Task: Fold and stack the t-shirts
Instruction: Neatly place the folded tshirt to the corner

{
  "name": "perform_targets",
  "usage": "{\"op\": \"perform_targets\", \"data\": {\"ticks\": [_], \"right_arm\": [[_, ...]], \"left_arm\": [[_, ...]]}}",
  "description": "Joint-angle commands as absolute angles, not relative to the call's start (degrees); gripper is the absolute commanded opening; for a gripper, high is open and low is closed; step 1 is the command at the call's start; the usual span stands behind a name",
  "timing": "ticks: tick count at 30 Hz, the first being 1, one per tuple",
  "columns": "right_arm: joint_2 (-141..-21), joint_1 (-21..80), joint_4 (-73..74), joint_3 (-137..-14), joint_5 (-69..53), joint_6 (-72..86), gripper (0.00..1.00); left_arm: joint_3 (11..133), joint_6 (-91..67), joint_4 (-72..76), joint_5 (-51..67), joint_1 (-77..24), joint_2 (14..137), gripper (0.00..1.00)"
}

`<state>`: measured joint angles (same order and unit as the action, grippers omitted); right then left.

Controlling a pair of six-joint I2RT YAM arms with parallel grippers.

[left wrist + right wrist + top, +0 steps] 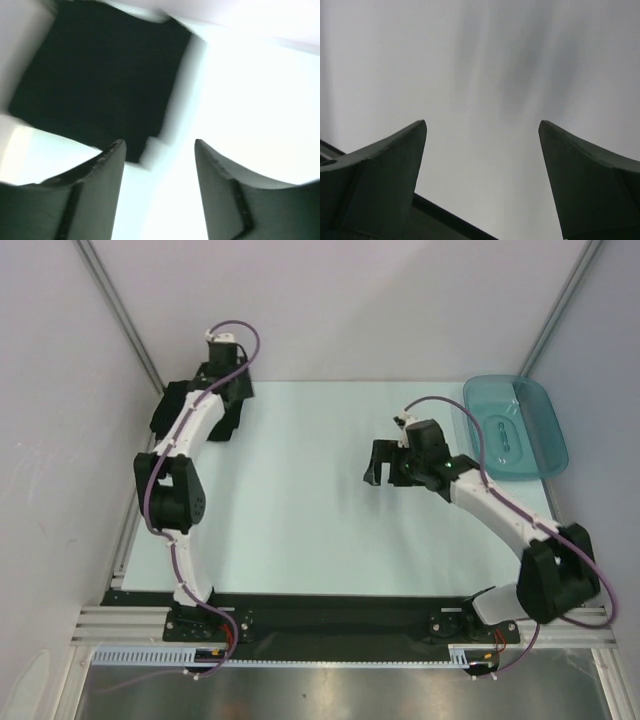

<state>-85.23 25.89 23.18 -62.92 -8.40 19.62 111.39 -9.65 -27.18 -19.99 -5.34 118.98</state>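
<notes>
- t-shirts (95, 75): black cloth folded into a square, lying at eleven o'clock on the table (300, 520), close to the far-left corner (one layer or several, I cannot tell).
- left gripper (159, 145): hovering by the near corner of the square, its jaws standing partly apart and gripping nothing.
- right gripper (482, 125): hanging over the table toward two o'clock, its jaws spreading wide, empty and facing the bare table top.
- teal tray (545, 425): sitting at one o'clock, just beyond the right arm.
</notes>
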Motion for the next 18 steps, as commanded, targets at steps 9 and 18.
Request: {"op": "perform_targets", "data": {"ticks": [9, 18], "right_arm": [[-61.72, 24.87, 13.97, -43.87, -9.05, 28.48, 1.0], [-35.53, 24.61, 12.22, -22.63, -12.04, 32.42, 1.0]], "left_arm": [[66.83, -35.41, -13.37, 7.47, -20.03, 75.03, 1.0], [26.33, -45.08, -8.43, 6.24, -21.45, 35.11, 1.0]]}}
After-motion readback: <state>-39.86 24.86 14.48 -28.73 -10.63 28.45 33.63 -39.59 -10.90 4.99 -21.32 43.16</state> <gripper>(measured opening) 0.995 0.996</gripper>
